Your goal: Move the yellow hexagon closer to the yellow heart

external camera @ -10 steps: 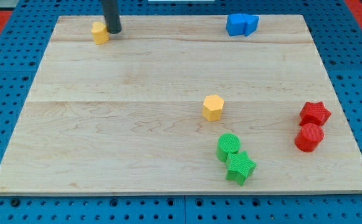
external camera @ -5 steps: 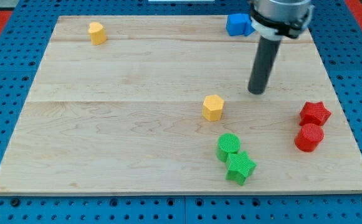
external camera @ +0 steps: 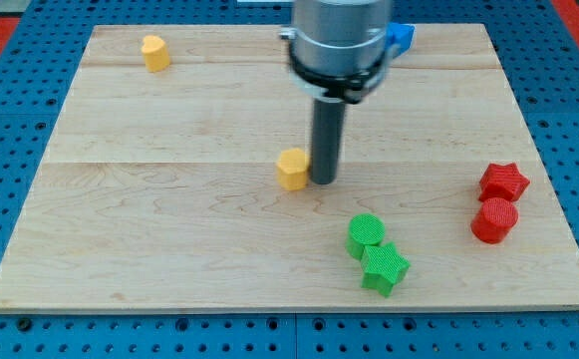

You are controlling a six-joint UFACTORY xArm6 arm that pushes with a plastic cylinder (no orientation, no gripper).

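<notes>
Nearest the view's bottom, a green star (external camera: 385,268) sits touching a green cylinder (external camera: 366,234) just behind it. To the right, a red cylinder (external camera: 494,220) stands against a red star (external camera: 504,181). Near the middle of the wooden board (external camera: 169,229), the yellow hexagon (external camera: 292,169) rests with my tip (external camera: 325,181) pressed against its right side; the rod carries no claw, so there is nothing to open or close. The rod's wide grey upper body (external camera: 337,45) runs off the top edge. It hides most of a blue block (external camera: 401,37) at the far side, whose shape cannot be made out. At the far left stands the yellow heart (external camera: 154,52), well apart from the hexagon, its outline too small to read clearly.
</notes>
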